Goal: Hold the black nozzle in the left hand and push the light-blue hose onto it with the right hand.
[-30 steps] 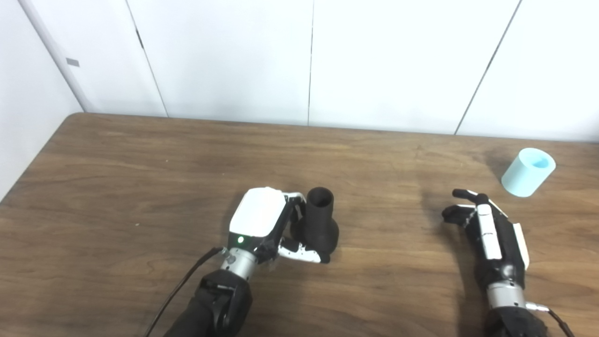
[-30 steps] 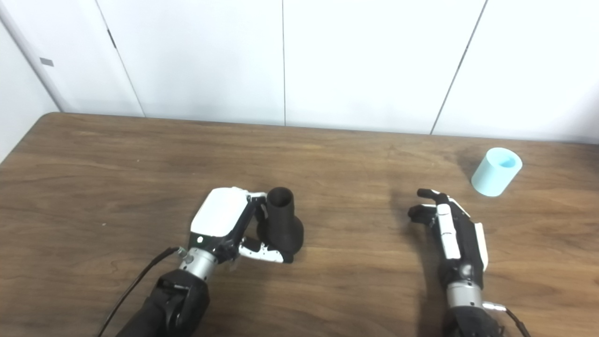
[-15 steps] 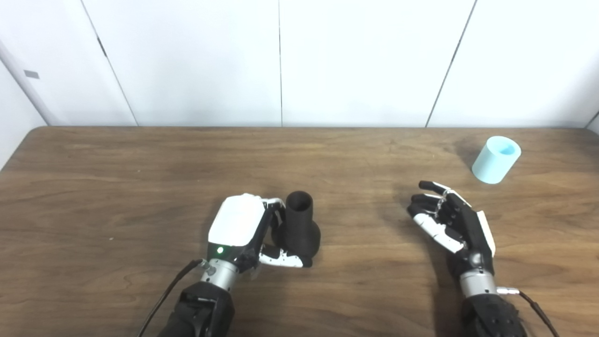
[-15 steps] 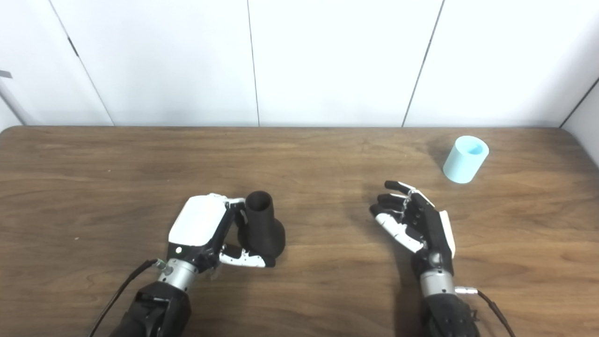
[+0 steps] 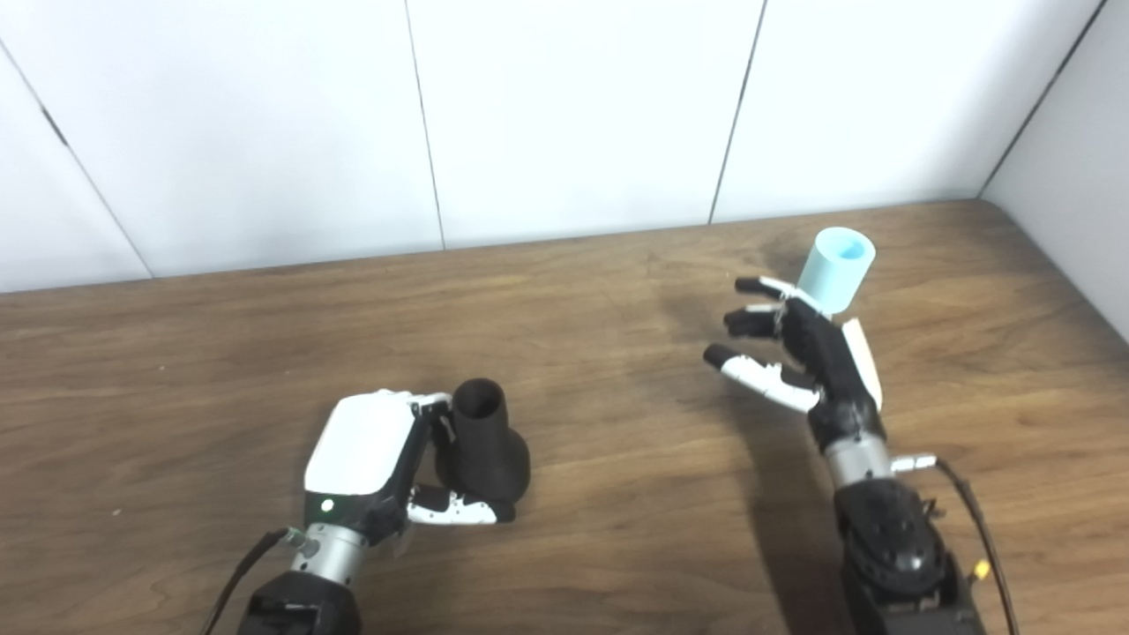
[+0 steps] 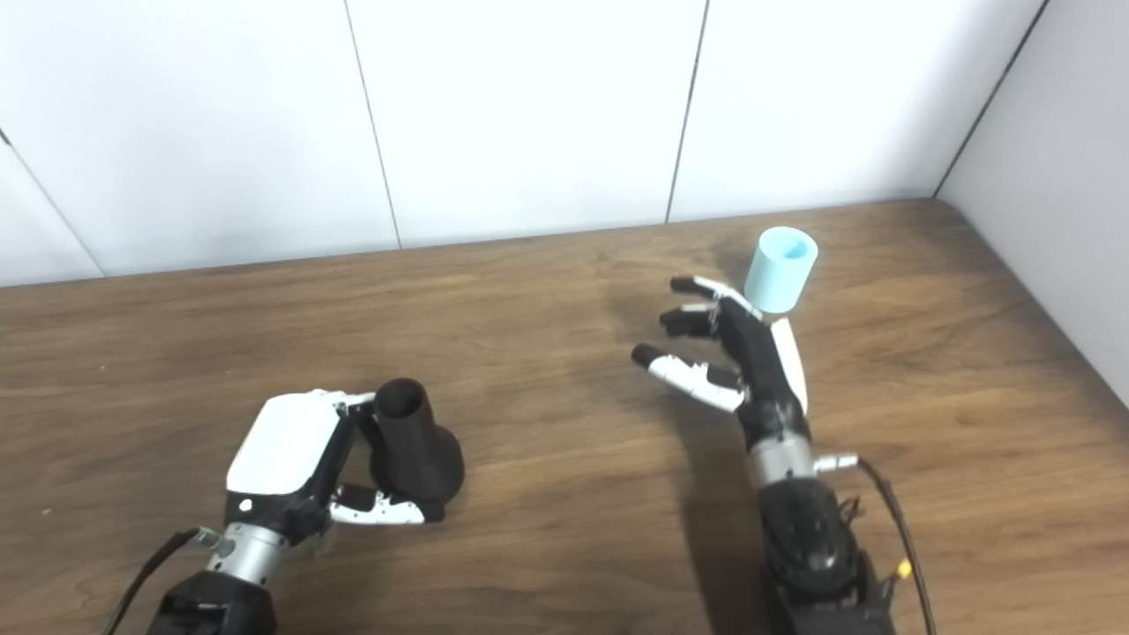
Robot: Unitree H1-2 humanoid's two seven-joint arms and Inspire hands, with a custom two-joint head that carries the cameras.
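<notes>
My left hand (image 5: 370, 459) is wrapped around the black nozzle (image 5: 481, 445): fingers curl round its far side, and the thumb (image 5: 459, 510) lies across the flared base on the near side. The nozzle stands upright with its flared base on the worktop (image 5: 176, 370) and its narrower open mouth facing up. It sits left of centre, toward the near edge.

My right hand (image 5: 807, 357) holds nothing; its fingers (image 5: 758, 287) are spread apart and reach away from me, the thumb (image 5: 758, 375) sticking out toward the left. From these views I cannot tell whether it hovers over the worktop surface or rests on it, though a dark shadow falls on the wood to its left.

The light-blue hose (image 5: 833, 269), a short hollow cylinder, stands on end at the far right of the worktop, near the back wall (image 5: 564, 115), open end up. It appears just behind my right fingertips; whether they touch it, I cannot tell. Hose and nozzle are well apart.

A cable (image 5: 970, 520) trails from my right wrist.
</notes>
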